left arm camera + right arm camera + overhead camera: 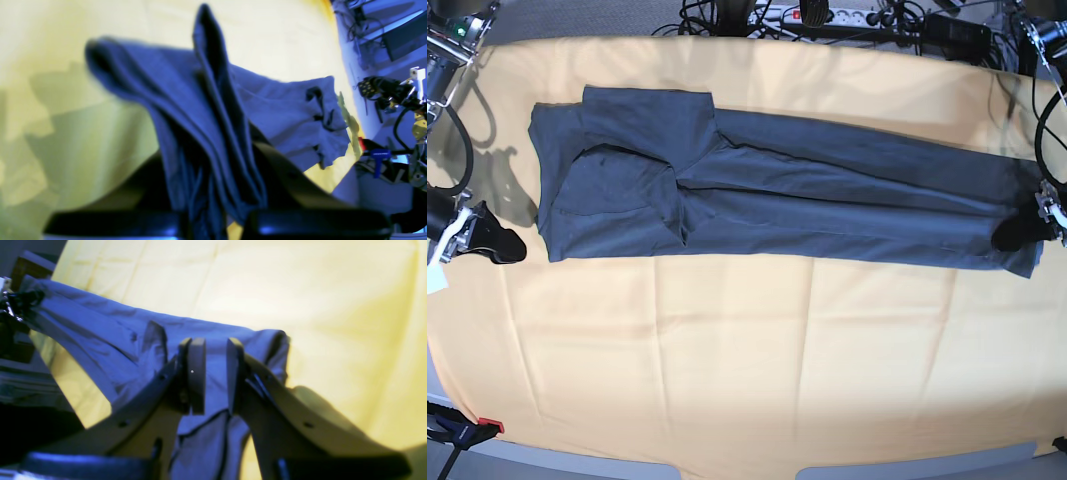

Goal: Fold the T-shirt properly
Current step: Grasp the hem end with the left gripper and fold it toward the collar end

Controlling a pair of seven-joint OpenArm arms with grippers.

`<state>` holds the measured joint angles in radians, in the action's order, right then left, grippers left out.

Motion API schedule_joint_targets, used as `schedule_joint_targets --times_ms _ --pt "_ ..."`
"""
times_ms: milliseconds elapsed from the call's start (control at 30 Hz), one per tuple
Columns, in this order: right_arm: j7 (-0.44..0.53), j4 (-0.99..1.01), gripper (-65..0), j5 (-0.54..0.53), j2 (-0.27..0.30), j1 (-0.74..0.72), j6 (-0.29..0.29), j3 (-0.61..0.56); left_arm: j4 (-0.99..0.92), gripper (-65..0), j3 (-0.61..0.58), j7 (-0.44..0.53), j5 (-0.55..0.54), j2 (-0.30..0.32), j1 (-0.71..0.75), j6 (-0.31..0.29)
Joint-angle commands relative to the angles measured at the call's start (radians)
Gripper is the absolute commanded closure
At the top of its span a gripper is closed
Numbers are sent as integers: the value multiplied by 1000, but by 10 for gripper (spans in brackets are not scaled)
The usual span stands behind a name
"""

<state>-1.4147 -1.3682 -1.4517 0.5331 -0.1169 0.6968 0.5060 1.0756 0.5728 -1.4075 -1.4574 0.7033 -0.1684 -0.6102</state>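
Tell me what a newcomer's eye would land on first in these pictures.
First, the T-shirt: a long dark band folded lengthwise, stretched side to side across the upper half of the yellow-orange table cloth. Next, the grippers at its ends: the left gripper pinches one end, and the right gripper hovers empty just off the other end.

T-shirt [827, 195]: 1, dark slate-blue, spread long between both grippers. Table cloth [747, 360]: 1, pale yellow-orange, beneath everything. Grippers: 2. Left gripper [1019, 232]: 1, clamped on bunched shirt end, cloth running away from it. Right gripper [499, 245]: 1, nothing between its two fingers [196, 373] (wrist view). Power strip [817, 14]: 1, beyond far cloth edge, amid cables (count unclear).
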Motion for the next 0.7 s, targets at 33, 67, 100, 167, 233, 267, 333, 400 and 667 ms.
schedule_joint_targets --times_ms 33,67,100,167,233,267,333,400,667 --pt "18 -13 -144 -32 3 -13 1 -2 33 0 10 11 -26 3 -18 9" --pt "18 -13 -144 -32 -7 -13 1 -5 40 0 10 11 -26 -13 -18 13" --pt "18 -13 -144 -32 -19 -13 1 -10 51 0 10 11 -26 -30 -17 19" --pt "18 -13 -144 -32 -39 -13 1 -18 75 0 9 11 -26 -67 -14 24" --pt "18 -13 -144 -32 -57 -13 1 -27 109 0 9 11 -26 -103 -10 27" --pt "18 -13 -143 -32 -64 -13 1 -32 129 0 9 11 -26 -120 -9 26" --pt "18 -13 -143 -32 -73 -14 1 -43 171 0 9 11 -26 -155 -9 27" --pt "18 -13 -143 -32 -73 -14 1 -58 227 0 9 11 -26 -198 -6 27" --pt "18 -13 -143 -31 -73 -14 1 -75 450 0 -102 11 -26 -384 69 -8"
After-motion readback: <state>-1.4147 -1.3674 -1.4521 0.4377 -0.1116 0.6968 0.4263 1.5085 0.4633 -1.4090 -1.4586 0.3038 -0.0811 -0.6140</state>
